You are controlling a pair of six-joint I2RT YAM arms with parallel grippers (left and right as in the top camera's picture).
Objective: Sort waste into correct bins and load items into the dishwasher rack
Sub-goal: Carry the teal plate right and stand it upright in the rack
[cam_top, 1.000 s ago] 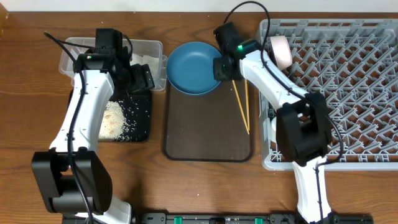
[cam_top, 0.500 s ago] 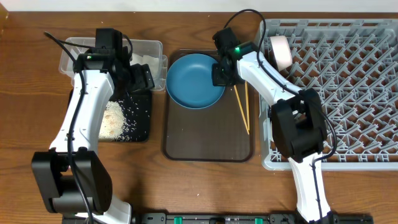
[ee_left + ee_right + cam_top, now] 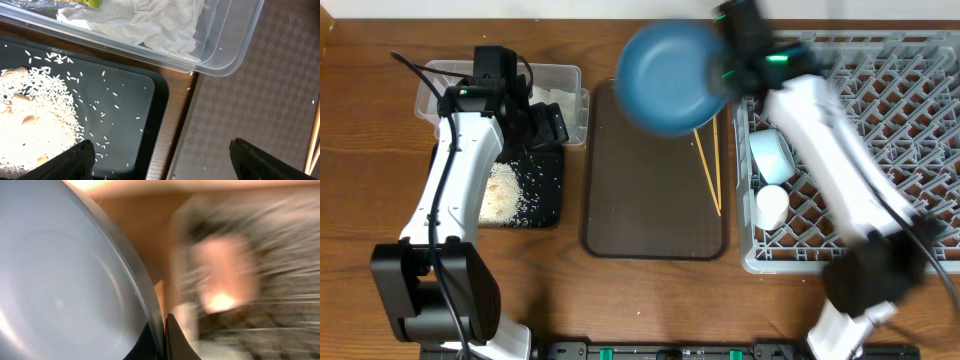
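Note:
My right gripper [image 3: 722,76] is shut on the rim of the large dark-blue bowl [image 3: 668,78] and holds it in the air over the far end of the brown tray, blurred by motion. The right wrist view shows the rim pinched between my fingers [image 3: 163,336]. Two wooden chopsticks [image 3: 710,168] lie on the brown tray. The grey rack [image 3: 890,150] holds a light-blue bowl [image 3: 770,155] and a white cup [image 3: 771,207]. My left gripper [image 3: 160,167] is open and empty over the black tray's right edge [image 3: 159,115]. Rice [image 3: 35,115] lies on it. Tissue [image 3: 150,25] and wrapper [image 3: 75,2] are in the clear tub [image 3: 235,45].
The brown serving tray [image 3: 650,215] lies between the black tray [image 3: 548,195] and the rack. The clear tub [image 3: 570,80] stands behind the black tray. A blurred cream shape [image 3: 225,275] shows in the right wrist view.
My right arm has lifted the dark-blue bowl off the brown tray and swung it up and toward the rack, moving fast. The left arm has not moved.

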